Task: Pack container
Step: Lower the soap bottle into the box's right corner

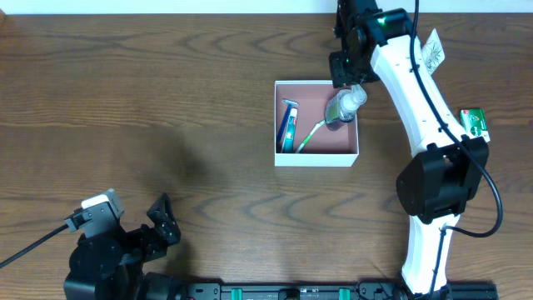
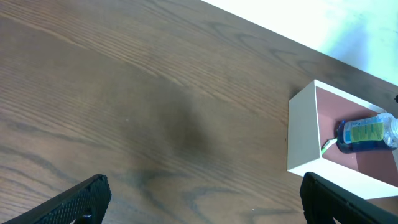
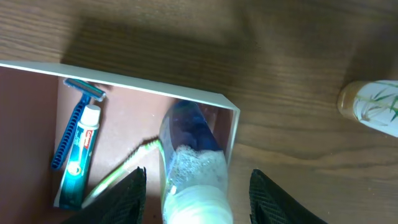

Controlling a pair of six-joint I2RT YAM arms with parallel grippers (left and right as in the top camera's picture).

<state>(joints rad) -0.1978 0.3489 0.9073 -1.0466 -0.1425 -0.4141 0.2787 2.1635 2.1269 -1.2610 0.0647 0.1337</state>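
- The container (image 1: 316,155), a shallow square box with white walls and a pink floor, sits directly under the right gripper (image 3: 198,175). It is well apart from the left gripper (image 1: 164,219), ahead of that gripper's jaws and off to their right.
- The right jaws stand wide open on either side of a bottle (image 3: 191,163) of blue liquid with a clear cap. Both fingers (image 3: 132,194) show a gap to the bottle and grip nothing.
- The bottle lies tilted in the corner of the container nearest those jaws, with its cap toward the wrist camera.
- Left of the right jaws in the wrist view, a green toothbrush (image 3: 118,173) lies slantwise on the floor, its head close to the bottle.
- Farther left lie a toothpaste tube (image 3: 81,155) and a blue razor (image 3: 69,127), side by side by the far wall.
- Outside the box, right of the right jaws, a small leaf-printed bottle (image 3: 370,107) rests on the wooden table (image 1: 166,100).
- A green packet (image 1: 473,122) lies beside the right arm.
- The left jaws are spread wide and hold nothing, high above bare table.
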